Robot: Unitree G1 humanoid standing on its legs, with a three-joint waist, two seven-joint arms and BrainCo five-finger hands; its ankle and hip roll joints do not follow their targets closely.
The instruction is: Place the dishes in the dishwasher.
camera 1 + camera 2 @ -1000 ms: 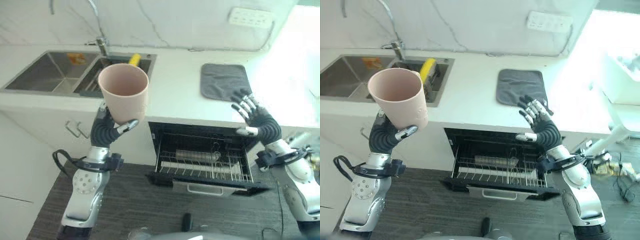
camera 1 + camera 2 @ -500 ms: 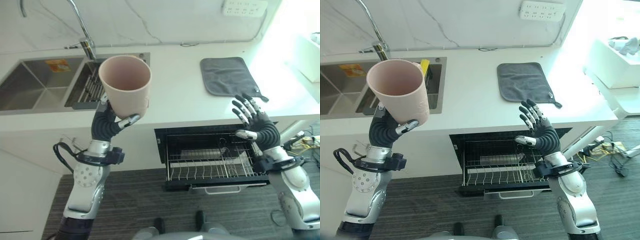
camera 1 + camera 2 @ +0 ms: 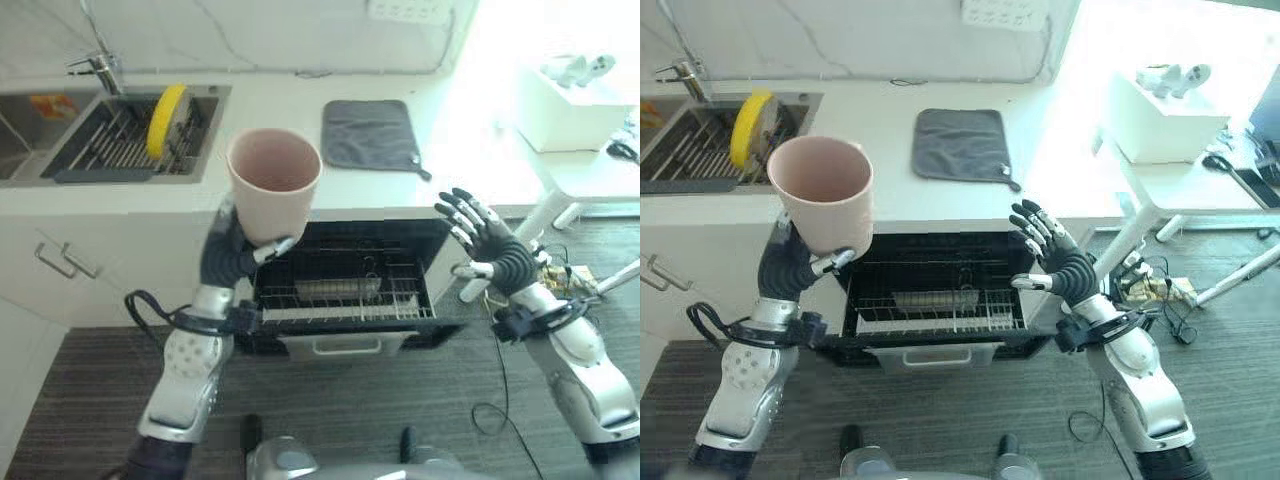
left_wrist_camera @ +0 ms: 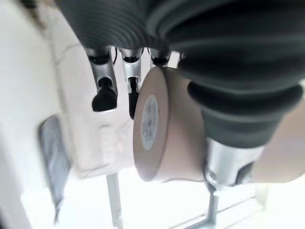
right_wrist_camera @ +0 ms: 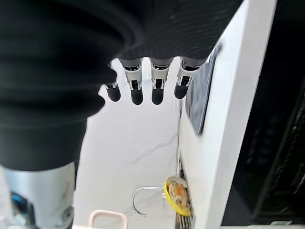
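Moved: camera view has swung toward the robot's right since half a second ago, so the sink now sits at the far left and a white side table (image 3: 1165,100) has come in at the right; the cup keeps its upright hold in the left hand.
Cup: pink cup (image 3: 274,195), smooth matte tapered tumbler, mouth up, raised in front of the counter edge above the dishwasher's left side; its flat base bears a pale round label in the left wrist view (image 4: 148,123).
Left hand: left hand (image 3: 232,255) curled round the cup's lower wall, thumb across the front; most fingers hidden behind the cup.
Right hand: right hand (image 3: 1055,262) empty, fingers spread straight, beside the dishwasher's right edge.
Dishwasher: dishwasher (image 3: 930,292), dark cavity, wire rack pulled out; what lies on the rack is hard to make out.
Counter: white countertop (image 3: 270,125) with a grey mat (image 3: 370,135).
Sink: steel sink (image 3: 120,140) holding a yellow disc-shaped item (image 3: 165,120) on edge, sink cut off at the frame.
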